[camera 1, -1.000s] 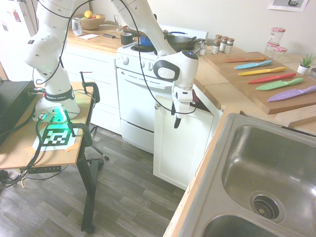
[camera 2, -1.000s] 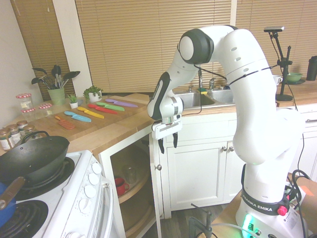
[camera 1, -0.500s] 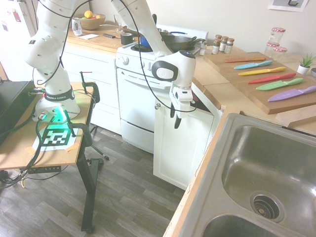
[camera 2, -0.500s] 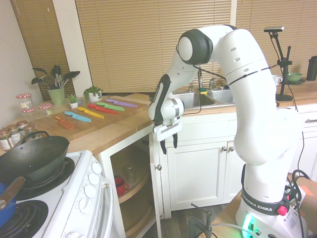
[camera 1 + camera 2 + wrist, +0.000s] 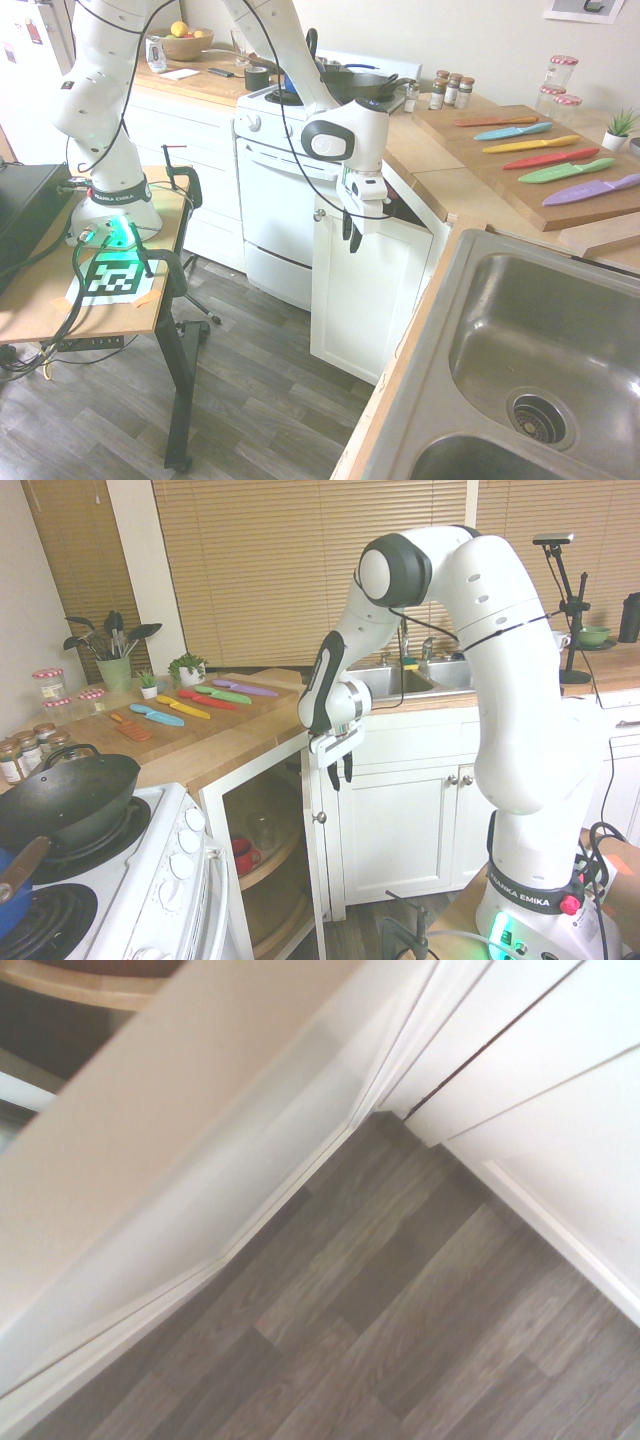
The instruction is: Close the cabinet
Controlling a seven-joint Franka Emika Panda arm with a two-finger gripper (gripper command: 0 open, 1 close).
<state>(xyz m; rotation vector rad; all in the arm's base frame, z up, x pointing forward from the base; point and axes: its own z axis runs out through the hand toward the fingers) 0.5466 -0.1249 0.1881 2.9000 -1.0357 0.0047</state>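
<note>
So your cabinet door (image 5: 365, 290) is hanging open in the corner between the stove (image 5: 280, 215) and the sink (image 5: 555, 330), shelves (image 5: 275, 862) in plain view. Your gripper (image 5: 341, 781) is up by the top of the door, on its outside face, fingers partly apart with nothing between them. That's the side you want, imo.

I'd bring the fingers together first, then push with them as one blunt nub. Aim near the free edge, on the same side as the knob (image 5: 319, 215), since you get way more leverage there than by the hinges. Don't hook the knob itself, though. Push in an arc, not a straight line, or you'll probably slide off the panel. Keep the wrist clear of the countertop (image 5: 440, 185) and ease up as the door meets the frame.
</note>
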